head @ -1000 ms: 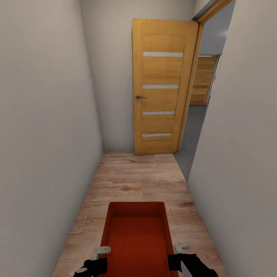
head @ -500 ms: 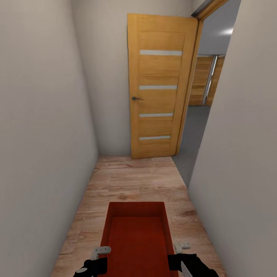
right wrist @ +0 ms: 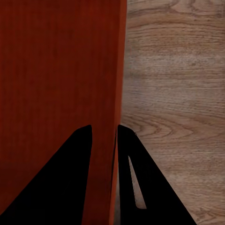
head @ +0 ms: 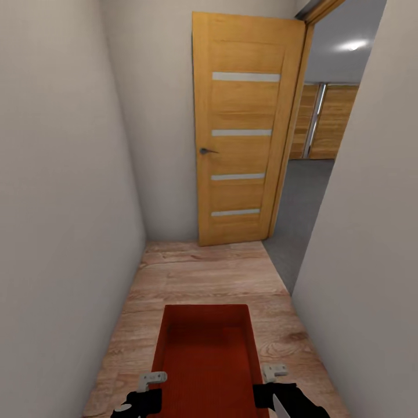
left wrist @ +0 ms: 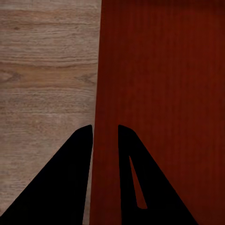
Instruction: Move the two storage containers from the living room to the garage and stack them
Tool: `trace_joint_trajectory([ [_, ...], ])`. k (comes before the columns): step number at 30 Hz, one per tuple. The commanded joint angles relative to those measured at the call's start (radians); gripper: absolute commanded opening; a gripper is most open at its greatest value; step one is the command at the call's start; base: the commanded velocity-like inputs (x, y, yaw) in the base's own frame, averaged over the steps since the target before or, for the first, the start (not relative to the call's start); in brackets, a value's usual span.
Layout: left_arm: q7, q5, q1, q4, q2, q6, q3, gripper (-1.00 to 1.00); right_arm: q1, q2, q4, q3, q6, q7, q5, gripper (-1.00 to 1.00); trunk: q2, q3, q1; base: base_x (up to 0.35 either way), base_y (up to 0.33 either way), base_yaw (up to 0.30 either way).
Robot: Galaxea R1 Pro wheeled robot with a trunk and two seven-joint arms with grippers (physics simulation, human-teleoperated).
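Observation:
I carry one orange-red storage container (head: 206,360) low in front of me, held level above the wood plank floor. My left gripper (head: 152,388) is shut on its left wall (left wrist: 105,93), one finger on each side. On the opposite wall (right wrist: 117,79) my right gripper (head: 268,378) is shut the same way. Through a doorway ahead on the right shows the garage's dark grey floor (head: 302,203) with wooden panel doors (head: 328,122) beyond.
I am in a narrow corridor with pale walls close on both sides. An open wooden door (head: 247,128) stands swung against the far wall, left of the doorway. Wood plank flooring (head: 203,273) runs ahead to the door.
The view has moved forward and turned a little right, so the door looms larger and more of the garage shows. The container and both grippers keep the same hold.

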Motion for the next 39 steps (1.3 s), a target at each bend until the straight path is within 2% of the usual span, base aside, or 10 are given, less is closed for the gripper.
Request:
trace_joint_trajectory([
  [1, -0.019, -0.005, -0.001, 0.004, 0.001, 0.003, -0.003, -1.0, 0.0, -0.034, -0.004, 0.034, 0.006, 0.015, -0.015, -1.0, 0.0, -0.001, 0.0, 0.303, 0.181, -0.112],
  [39, -0.019, -0.006, -0.001, 0.004, 0.001, 0.003, -0.003, -1.0, 0.0, -0.034, -0.004, 0.034, 0.007, 0.015, -0.015, -1.0, 0.0, -0.001, 0.0, 0.303, 0.167, -0.049],
])
